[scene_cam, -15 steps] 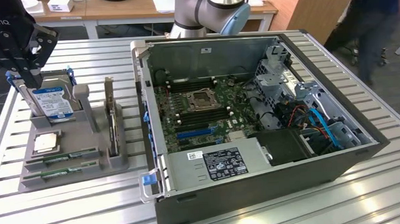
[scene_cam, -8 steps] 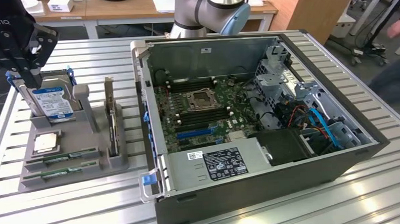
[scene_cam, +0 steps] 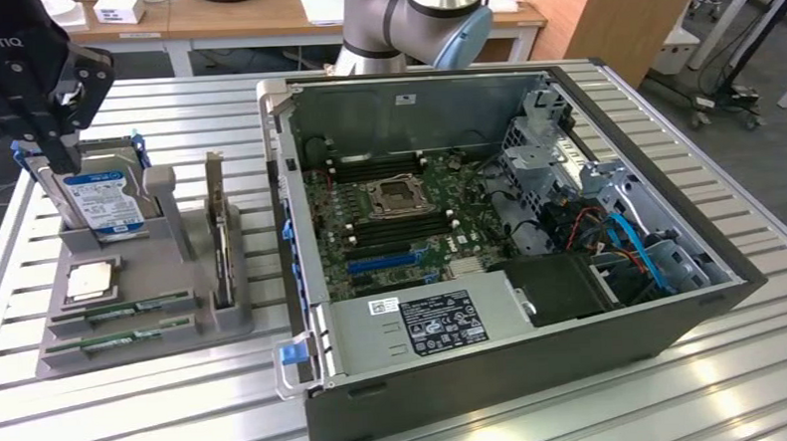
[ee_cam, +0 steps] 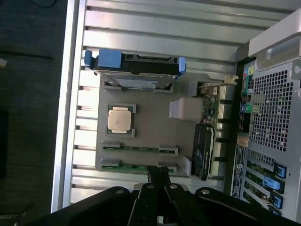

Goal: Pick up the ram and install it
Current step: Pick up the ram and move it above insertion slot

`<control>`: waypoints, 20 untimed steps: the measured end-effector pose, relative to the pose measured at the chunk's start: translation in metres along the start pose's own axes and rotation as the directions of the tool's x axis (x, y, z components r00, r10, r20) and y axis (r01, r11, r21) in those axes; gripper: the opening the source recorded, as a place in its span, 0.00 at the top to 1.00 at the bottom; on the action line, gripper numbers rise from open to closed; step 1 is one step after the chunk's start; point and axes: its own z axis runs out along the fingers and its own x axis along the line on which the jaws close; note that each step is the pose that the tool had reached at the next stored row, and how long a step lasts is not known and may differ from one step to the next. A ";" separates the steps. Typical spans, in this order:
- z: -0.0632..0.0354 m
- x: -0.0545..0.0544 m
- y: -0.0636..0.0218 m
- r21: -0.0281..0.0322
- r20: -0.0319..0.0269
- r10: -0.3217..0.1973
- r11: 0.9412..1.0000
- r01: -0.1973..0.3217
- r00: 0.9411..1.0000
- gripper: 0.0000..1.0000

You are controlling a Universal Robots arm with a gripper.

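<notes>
Two rams lie side by side in slots of the grey holder point(scene_cam: 172, 335): one green stick point(scene_cam: 122, 312) point(ee_cam: 138, 149) and a second point(scene_cam: 113, 340) point(ee_cam: 134, 166) beside it. My black gripper point(scene_cam: 54, 168) point(ee_cam: 159, 172) hangs above the holder, toward the exterior view's left and over the hard drive end. Its fingers are pressed together with nothing between them. It is well above both sticks and touches neither.
The holder also carries a blue-labelled hard drive point(scene_cam: 105, 203) point(ee_cam: 136, 70), a square processor chip point(scene_cam: 88, 282) point(ee_cam: 118, 118) and an upright dark expansion card point(scene_cam: 218, 228) point(ee_cam: 203, 150). An open computer case point(scene_cam: 506, 355) with its motherboard point(scene_cam: 393, 211) stands to the exterior view's right on the slatted metal table point(scene_cam: 136, 411).
</notes>
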 end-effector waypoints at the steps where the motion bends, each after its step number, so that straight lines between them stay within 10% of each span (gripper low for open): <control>1: 0.0000 0.000 0.0000 0.000 -0.001 -0.018 1.000 0.018 1.000 0.90; 10: 0.0004 0.000 0.0000 -0.005 -0.007 -0.174 0.985 0.174 0.985 0.90; 20: 0.0008 0.000 0.0000 -0.011 -0.014 -0.339 0.941 0.339 0.941 0.90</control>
